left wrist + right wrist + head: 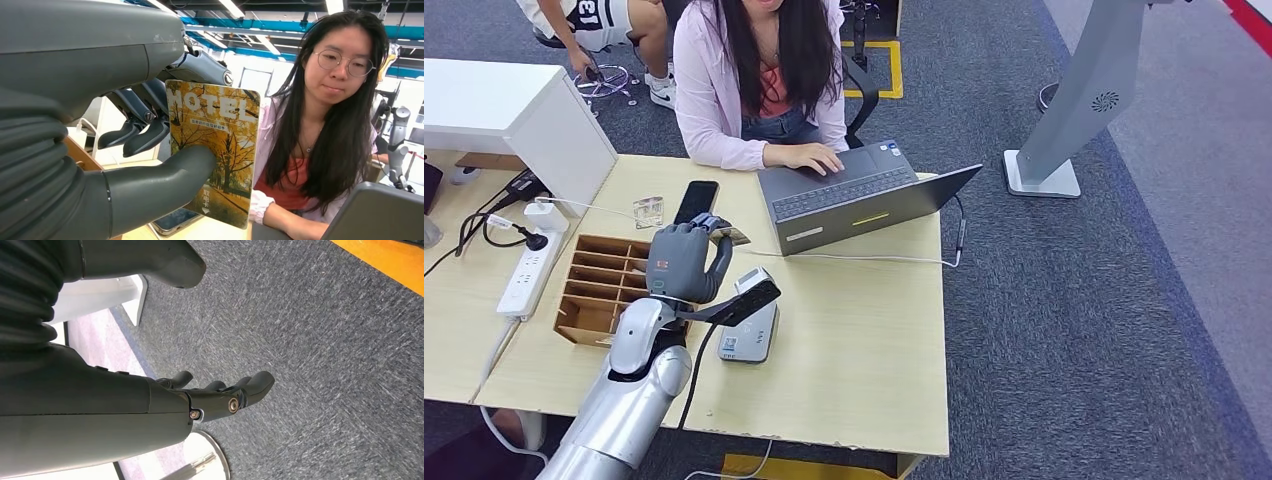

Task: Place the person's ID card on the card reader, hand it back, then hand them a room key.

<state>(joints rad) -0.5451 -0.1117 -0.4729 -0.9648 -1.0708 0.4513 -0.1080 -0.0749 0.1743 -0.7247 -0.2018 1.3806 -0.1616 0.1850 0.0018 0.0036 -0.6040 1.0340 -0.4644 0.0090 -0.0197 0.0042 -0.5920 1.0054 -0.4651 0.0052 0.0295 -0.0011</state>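
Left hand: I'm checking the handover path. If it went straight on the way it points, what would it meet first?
Probably the black phone lying just beyond the left hand and its room key, then the person; depth is unclear.

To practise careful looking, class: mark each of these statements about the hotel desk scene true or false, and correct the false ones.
1. The left hand holds a card printed with yellow trees. True.
2. The person has a hand on the card. False: that hand rests on the laptop.
3. The right hand holds a card. False: it hangs with nothing in it over grey carpet.
4. A dark phone lies on the table beyond the left hand. True.
5. The wooden slotted tray sits on the floor. False: it is on the table.
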